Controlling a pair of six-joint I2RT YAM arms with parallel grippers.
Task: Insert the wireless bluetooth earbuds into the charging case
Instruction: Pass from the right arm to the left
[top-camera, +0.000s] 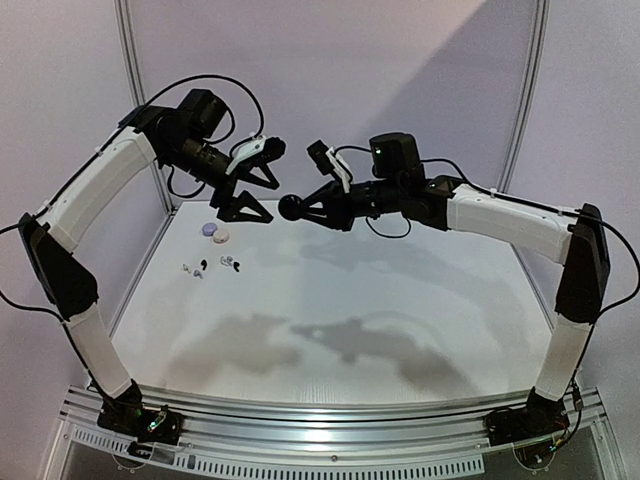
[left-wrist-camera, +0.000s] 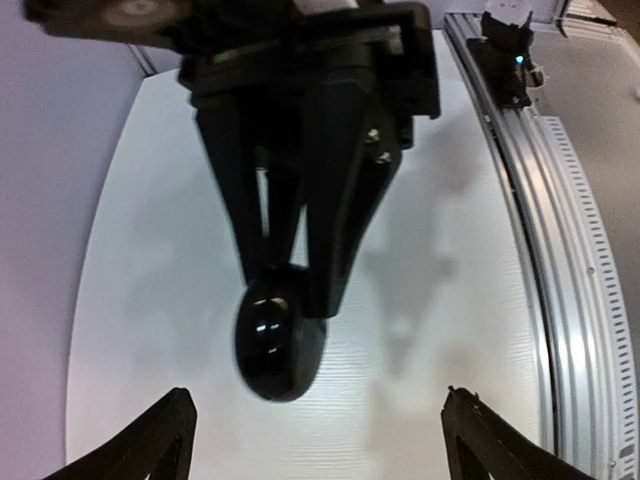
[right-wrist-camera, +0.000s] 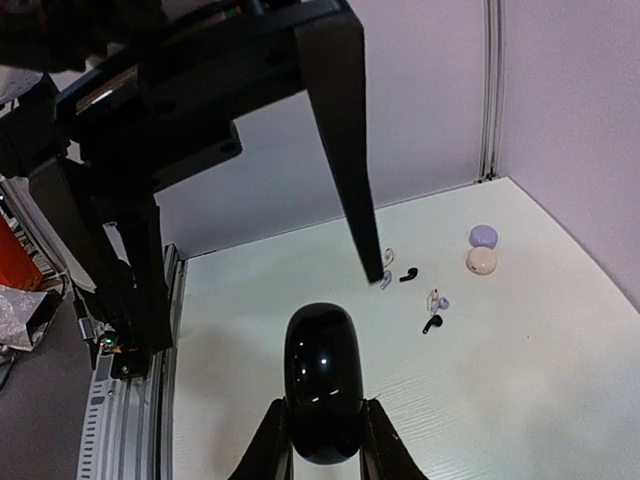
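Right hand (top-camera: 298, 209) grips the black case (top-camera: 291, 208) — left hand (top-camera: 248, 200) spread wide just beside — earbuds (top-camera: 205, 266) on desk (top-camera: 420, 300) below.

Tiny black and pale earbuds (right-wrist-camera: 435, 300) lie scattered on the table (right-wrist-camera: 560, 380), glossy black case (right-wrist-camera: 322, 385) aloft

Two robot arms, a left arm (top-camera: 95, 190) and a right arm (top-camera: 510, 222), stand over one white bench (top-camera: 400, 300). Each ends in a single two-fingered hand, the left hand (top-camera: 245, 213) and the right hand (top-camera: 303, 210). Three round cases are in sight: one black case (right-wrist-camera: 322, 385), one lavender case (right-wrist-camera: 483, 236) and one pale peach case (right-wrist-camera: 482, 261). Among the tiny buds, two black earbuds (right-wrist-camera: 408, 274) and at least two pale earbuds (right-wrist-camera: 435, 298) can be counted; the pale ones are too small for a firmer tally.
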